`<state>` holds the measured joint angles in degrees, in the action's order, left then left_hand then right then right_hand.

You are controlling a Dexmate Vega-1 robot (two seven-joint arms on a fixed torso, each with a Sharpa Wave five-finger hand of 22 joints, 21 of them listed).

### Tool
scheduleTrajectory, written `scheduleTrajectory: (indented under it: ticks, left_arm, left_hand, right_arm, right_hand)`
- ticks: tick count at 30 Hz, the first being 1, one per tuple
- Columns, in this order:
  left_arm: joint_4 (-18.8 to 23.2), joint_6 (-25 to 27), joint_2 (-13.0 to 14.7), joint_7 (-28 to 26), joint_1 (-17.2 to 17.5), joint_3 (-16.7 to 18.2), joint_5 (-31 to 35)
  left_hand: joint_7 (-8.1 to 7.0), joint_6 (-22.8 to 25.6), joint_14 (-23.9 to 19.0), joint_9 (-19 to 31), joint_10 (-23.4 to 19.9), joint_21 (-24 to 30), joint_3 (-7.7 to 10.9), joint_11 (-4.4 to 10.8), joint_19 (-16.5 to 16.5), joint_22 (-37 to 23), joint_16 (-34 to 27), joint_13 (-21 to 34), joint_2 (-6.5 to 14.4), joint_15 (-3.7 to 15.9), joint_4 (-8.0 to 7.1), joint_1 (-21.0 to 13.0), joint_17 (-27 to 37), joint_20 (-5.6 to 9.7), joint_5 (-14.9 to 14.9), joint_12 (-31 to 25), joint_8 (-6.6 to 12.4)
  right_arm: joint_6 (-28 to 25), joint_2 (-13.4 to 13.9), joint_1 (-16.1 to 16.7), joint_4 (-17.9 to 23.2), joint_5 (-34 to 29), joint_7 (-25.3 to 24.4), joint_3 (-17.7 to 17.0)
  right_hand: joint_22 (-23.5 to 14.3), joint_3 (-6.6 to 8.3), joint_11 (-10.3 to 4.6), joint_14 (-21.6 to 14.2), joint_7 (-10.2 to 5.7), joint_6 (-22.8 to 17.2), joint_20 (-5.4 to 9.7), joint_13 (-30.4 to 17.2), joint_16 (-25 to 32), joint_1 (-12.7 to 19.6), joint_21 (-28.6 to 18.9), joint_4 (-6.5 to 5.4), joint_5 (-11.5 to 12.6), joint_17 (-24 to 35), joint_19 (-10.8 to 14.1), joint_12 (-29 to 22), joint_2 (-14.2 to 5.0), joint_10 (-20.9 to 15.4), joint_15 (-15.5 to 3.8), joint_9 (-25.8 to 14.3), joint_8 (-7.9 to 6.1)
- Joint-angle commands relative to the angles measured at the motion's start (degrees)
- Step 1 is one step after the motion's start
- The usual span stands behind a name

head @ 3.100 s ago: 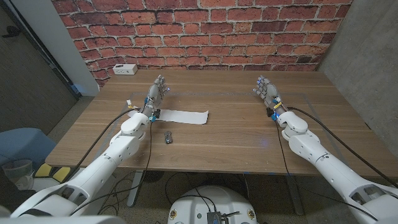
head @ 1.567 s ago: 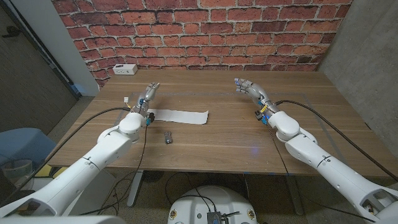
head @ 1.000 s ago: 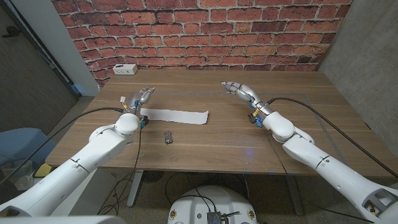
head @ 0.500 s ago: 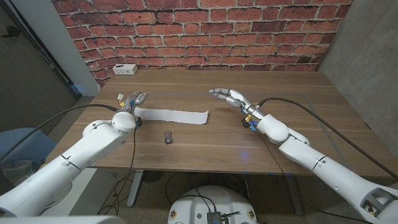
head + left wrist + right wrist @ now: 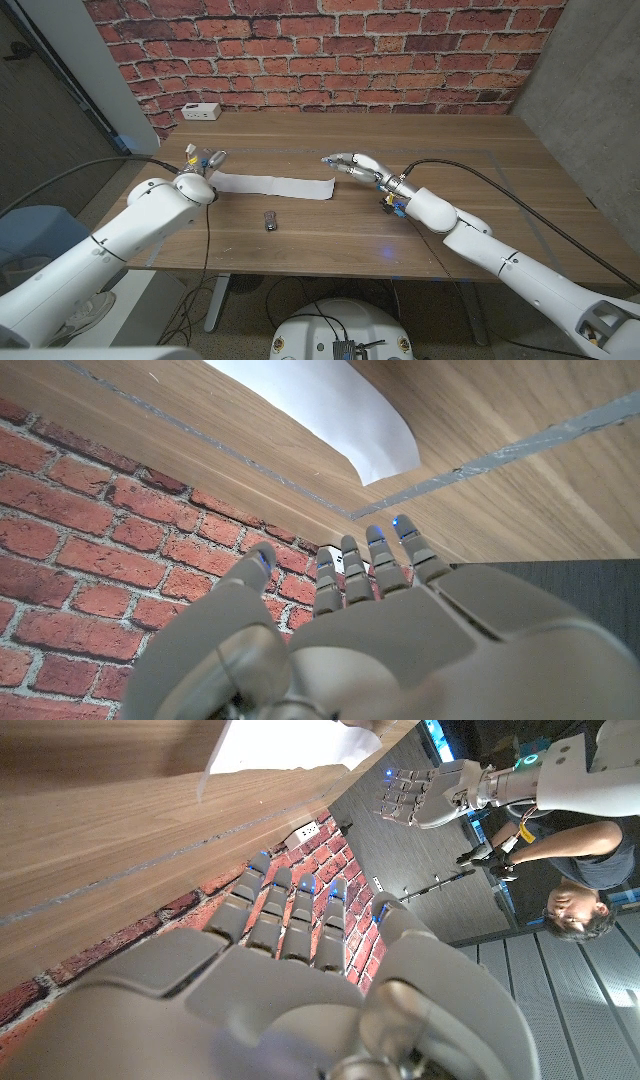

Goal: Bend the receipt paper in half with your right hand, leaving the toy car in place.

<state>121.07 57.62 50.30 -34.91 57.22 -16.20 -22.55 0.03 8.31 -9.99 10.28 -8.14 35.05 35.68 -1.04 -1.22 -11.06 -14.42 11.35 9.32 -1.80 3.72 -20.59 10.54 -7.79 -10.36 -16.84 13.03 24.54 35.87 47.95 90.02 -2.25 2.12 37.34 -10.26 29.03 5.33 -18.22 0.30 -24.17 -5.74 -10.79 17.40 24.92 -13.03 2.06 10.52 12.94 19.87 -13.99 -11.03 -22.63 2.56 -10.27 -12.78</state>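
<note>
We see glossy white arm shells, black cables along both forearms, and grey fingers (image 5: 290, 915) tipped with small blue lights.

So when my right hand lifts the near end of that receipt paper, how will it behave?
Probably floppy: the receipt paper looks thin and already curls up at one end. Likely light enough to slide rather than fold. The toy car lies apart, so it shouldn't be dragged.

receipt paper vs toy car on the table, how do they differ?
The receipt paper is white, long and lies flat; the toy car is dark, small and compact. The paper lies farther from the robot, between the two robot hands; the car sits nearer the table's front edge. Neither robot hand touches either one.
</note>
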Motion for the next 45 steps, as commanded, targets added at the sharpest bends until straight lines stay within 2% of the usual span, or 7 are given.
scheduleTrajectory:
  ticks: [1,14,21,22,30,37,45]
  left_arm:
    - [1.39,9.48,1.38,0.28,-2.7,-0.64,0.18]
    - [0.05,14.71,2.89,1.59,-6.77,-4.18,2.43]
    - [-1.2,16.34,3.8,2.96,-8.76,-5.99,3.6]
    - [-1.26,16.75,3.68,2.88,-8.95,-6.09,3.8]
    - [-2.44,22.36,2.46,1.81,-11.81,-8.25,5.4]
    - [-5.46,22.36,2.81,-1.95,-13.72,-9.06,0.16]
    - [-9.62,19.9,2.02,0.99,-14.52,-8.27,-0.38]
  left_hand:
    - [-0.04,1.24,-1.01,0.27,-1.0,0.34,0.43,0.27,0.72,-0.25,-0.55,0.07,0.02,0.34,0.43,-1.0,0.28,0.26,0.18,-0.49,0.36]
    - [0.22,6.1,-3.9,0.35,-4.72,1.26,0.57,1.02,3.28,-0.24,-1.36,0.1,0.08,1.59,2.58,-3.98,0.55,1.46,0.34,-0.95,1.05]
    - [0.22,7.09,-4.71,0.38,-5.7,1.63,0.41,1.19,4.27,-0.22,-1.57,0.09,-0.13,2.44,3.64,-5.39,0.54,2.12,0.37,-0.95,0.96]
    - [0.17,7.22,-4.82,0.38,-5.78,1.68,0.27,1.27,4.41,-0.22,-1.6,0.09,-0.3,2.56,3.73,-5.46,0.55,2.28,0.4,-0.93,0.95]
    - [-0.13,8.13,-7.27,0.41,-7.47,2.65,-0.59,1.77,7.04,-0.17,-2.21,0.1,-1.36,3.6,4.43,-6.15,0.48,2.63,0.47,-1.0,0.62]
    - [-0.21,8.88,-10.41,0.46,-9.87,3.58,-1.8,2.26,9.67,-0.11,-2.91,0.14,-2.9,3.69,5.5,-7.57,0.31,2.18,0.45,-1.19,0.16]
    - [0.31,8.98,-12.25,0.48,-11.53,4.06,-2.46,1.89,11.05,-0.09,-3.13,0.19,-3.98,3.81,5.51,-7.7,0.18,1.77,0.44,-1.42,-0.18]
  right_arm:
    - [1.23,-0.65,-1.14,-0.23,-5.92,0.51,2.13]
    - [2.03,-2.3,-3.94,-3.0,-14.67,-2.32,4.54]
    - [2.15,-3.16,-5.79,-5.01,-21.44,-5.46,6.43]
    - [2.2,-3.27,-6.03,-5.32,-21.99,-5.73,6.67]
    - [2.01,-4.08,-7.64,-7.61,-24.34,-6.32,8.58]
    - [2.09,-4.66,-8.76,-9.37,-25.34,-6.67,9.93]
    - [1.98,-5.04,-9.69,-10.87,-25.73,-6.82,11.0]
  right_hand:
    - [-0.16,0.91,-0.27,0.28,-0.28,-0.55,0.47,-0.24,0.06,1.27,-0.04,0.11,-0.03,0.1,0.18,0.42,-0.54,-0.3,-0.64,-0.13,0.23]
    - [-0.19,0.14,-0.16,2.1,-0.56,-1.84,1.25,-0.32,-0.66,-0.72,0.47,-2.43,-0.56,0.58,-0.89,1.0,0.18,-0.34,-1.18,-0.24,0.61]
    - [-0.16,0.95,-0.36,2.27,-0.66,-1.98,1.53,-0.32,-0.98,0.48,0.43,-1.56,-0.34,0.23,-0.64,1.22,0.06,-0.28,-1.99,-0.24,0.86]
    - [-0.14,1.31,-1.39,2.18,-0.73,-2.19,1.58,-0.33,-1.08,1.1,0.46,-1.1,-0.31,0.05,-0.62,1.27,0.13,-0.53,-2.01,-0.24,0.96]
    - [-0.13,1.45,-0.78,1.54,-0.66,-3.98,1.8,-0.34,-0.82,1.49,0.36,-1.06,-0.39,0.12,-0.16,1.17,0.03,-1.42,-2.3,-0.26,0.66]
    - [-0.12,1.66,-0.64,1.08,-0.5,-4.74,1.83,-0.34,-0.64,1.82,0.3,-0.98,-0.38,0.15,0.11,1.1,-0.11,-1.95,-2.43,-0.26,0.59]
    - [-0.12,1.89,-0.81,0.85,-0.56,-5.25,1.77,-0.34,-0.56,2.25,0.3,-0.85,-0.38,0.18,0.23,1.19,-0.16,-2.17,-2.55,-0.27,0.67]
